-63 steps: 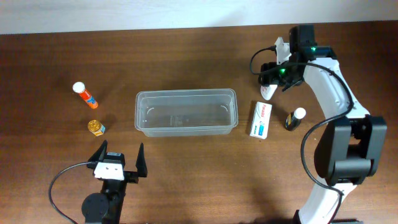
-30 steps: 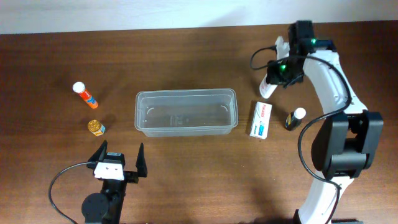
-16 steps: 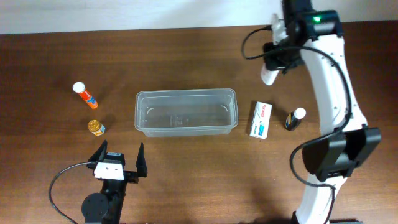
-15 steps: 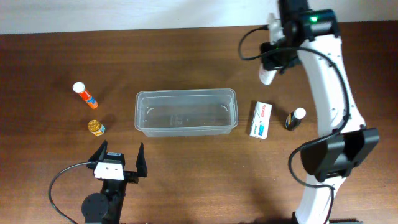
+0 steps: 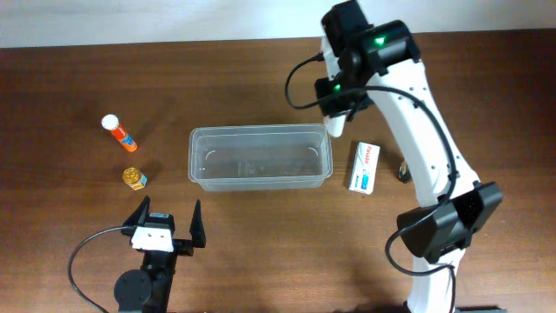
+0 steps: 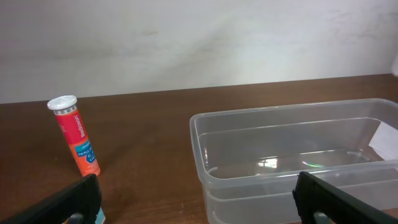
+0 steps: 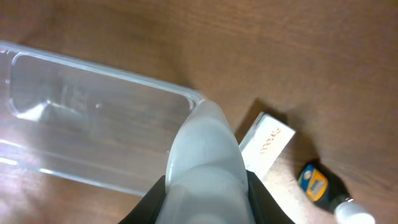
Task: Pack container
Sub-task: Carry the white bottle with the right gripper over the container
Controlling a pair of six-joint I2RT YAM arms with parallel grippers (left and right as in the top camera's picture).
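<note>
The clear plastic container point(image 5: 261, 157) lies open-topped and empty in the middle of the table. My right gripper point(image 5: 337, 103) hangs over its far right corner, shut on a white bottle point(image 5: 336, 127). In the right wrist view that white bottle point(image 7: 206, 151) fills the space between the black fingers point(image 7: 153, 200), with the container point(image 7: 93, 121) below and to the left. My left gripper point(image 5: 165, 227) rests open near the front edge, pointing at the container point(image 6: 292, 155), nothing between its fingers point(image 6: 69, 202).
An orange tube with a white cap point(image 5: 119, 132) and a small orange-capped jar point(image 5: 134, 178) lie left of the container. A white box point(image 5: 365, 167) and a dark bottle point(image 5: 404, 169), partly hidden by the right arm, lie to its right.
My right arm has lifted the white bottle and swung left, from beyond the white box to above the container's far right corner. The left arm has not moved.
</note>
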